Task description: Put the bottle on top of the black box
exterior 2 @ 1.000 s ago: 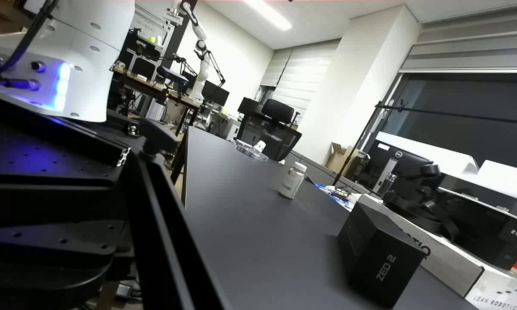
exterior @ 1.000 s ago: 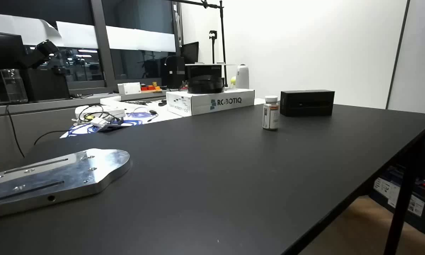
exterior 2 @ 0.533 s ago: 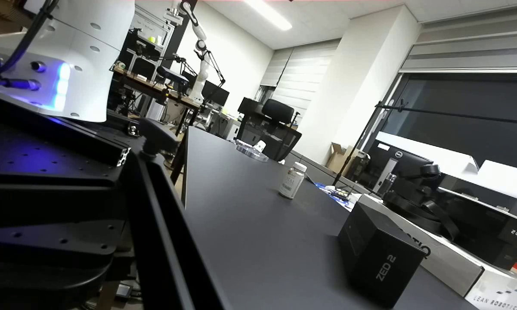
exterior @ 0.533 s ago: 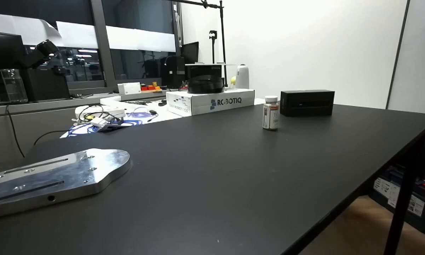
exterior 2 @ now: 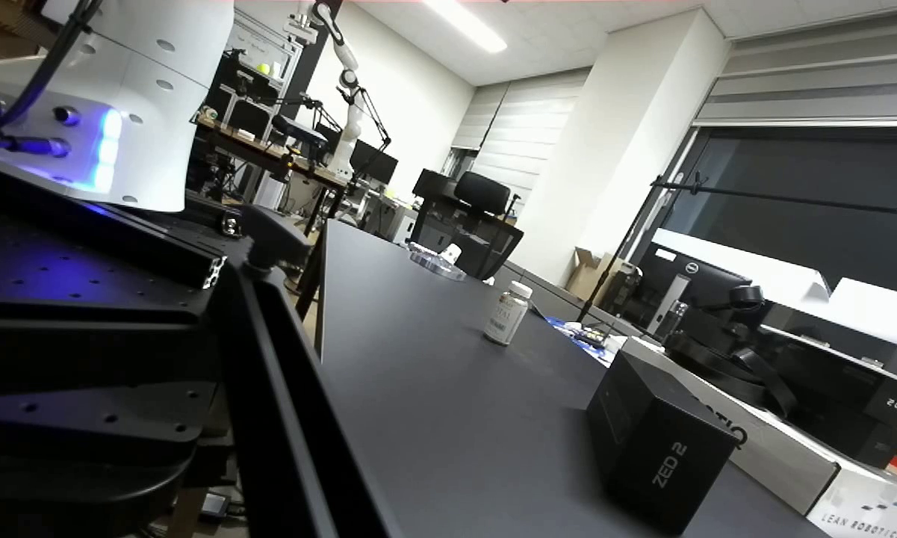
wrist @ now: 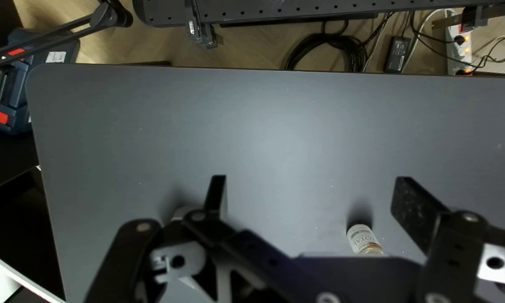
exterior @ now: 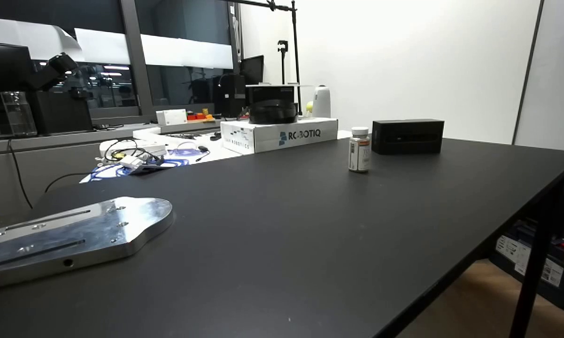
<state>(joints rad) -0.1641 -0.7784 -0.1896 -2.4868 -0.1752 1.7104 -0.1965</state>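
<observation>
The bottle (exterior: 359, 152) is small, with a pale cap and a printed label. It stands upright on the dark table in both exterior views, and also shows in an exterior view (exterior 2: 505, 317). The black box (exterior: 407, 138) lies on the table close by, and an exterior view shows its lettered end (exterior 2: 661, 456). In the wrist view my gripper (wrist: 313, 189) is open, its fingers wide apart with nothing between them, above the table. The bottle (wrist: 361, 239) is below, nearer the right finger, its cap hidden behind the gripper body. The black box is not clearly seen there. The gripper is outside both exterior views.
A long white box (exterior: 300, 134) with dark lettering is behind the table, beside the black box in an exterior view (exterior 2: 777, 456). A shiny metal plate (exterior: 84, 230) lies at the table's other end. The robot base (exterior 2: 149, 112) stands beside the table edge.
</observation>
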